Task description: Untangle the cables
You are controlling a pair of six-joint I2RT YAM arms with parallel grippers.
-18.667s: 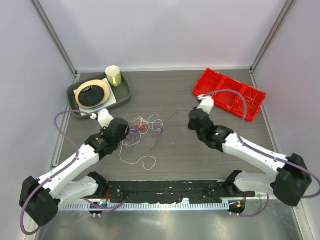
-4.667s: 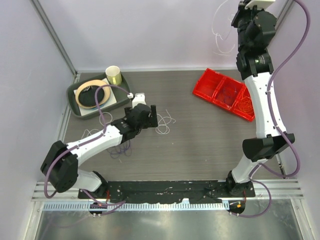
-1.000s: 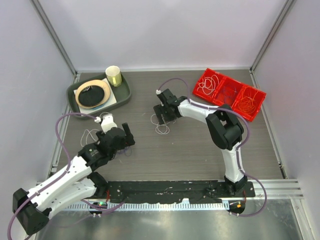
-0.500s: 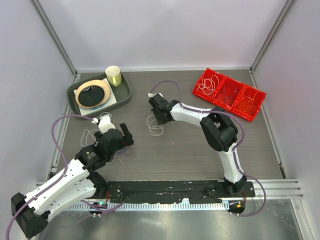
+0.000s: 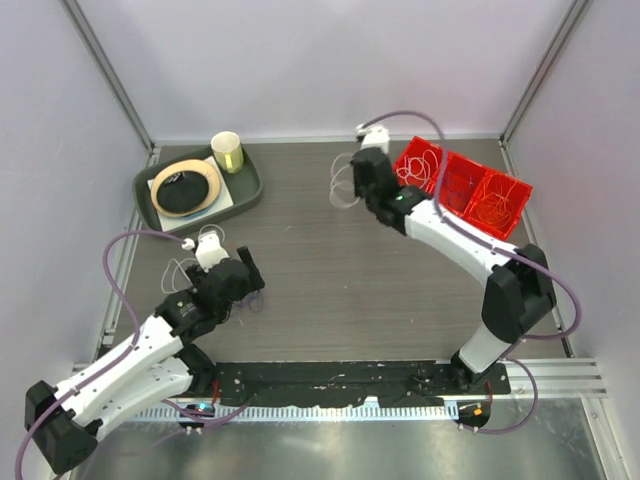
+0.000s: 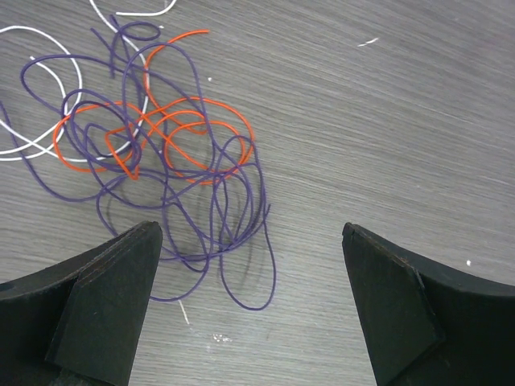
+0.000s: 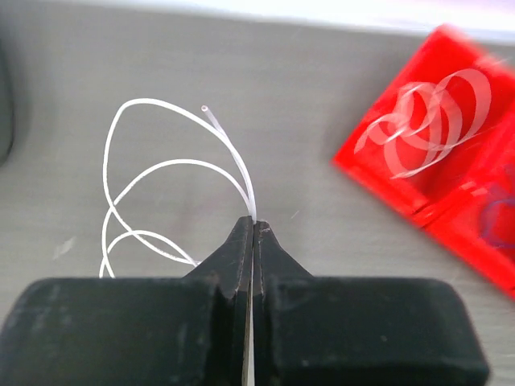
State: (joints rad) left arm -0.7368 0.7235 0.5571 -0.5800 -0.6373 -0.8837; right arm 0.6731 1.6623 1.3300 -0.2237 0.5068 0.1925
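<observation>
A tangle of purple and orange-red cables (image 6: 177, 153) lies on the table, with white cable (image 6: 48, 104) loops at its left edge. My left gripper (image 6: 249, 305) hovers open over the tangle's near-right side, its fingers (image 6: 105, 297) holding nothing. From above, the left gripper (image 5: 247, 277) hides most of that tangle. My right gripper (image 7: 253, 225) is shut on a single white cable (image 7: 161, 173), which hangs in loops from its tips. In the top view the right gripper (image 5: 352, 185) holds this white cable (image 5: 342, 190) just left of the red bin (image 5: 440, 205).
The red bin (image 7: 451, 161) has three compartments; white loops (image 5: 420, 165) lie in the left one and orange-red cable (image 5: 495, 210) in the right one. A dark tray (image 5: 245, 185) with a round disc and a pale cup (image 5: 228, 152) stands at the back left.
My right gripper has shut on the white cable at mid-table and carried it up and back right, next to the red bin. The left arm has barely moved.
</observation>
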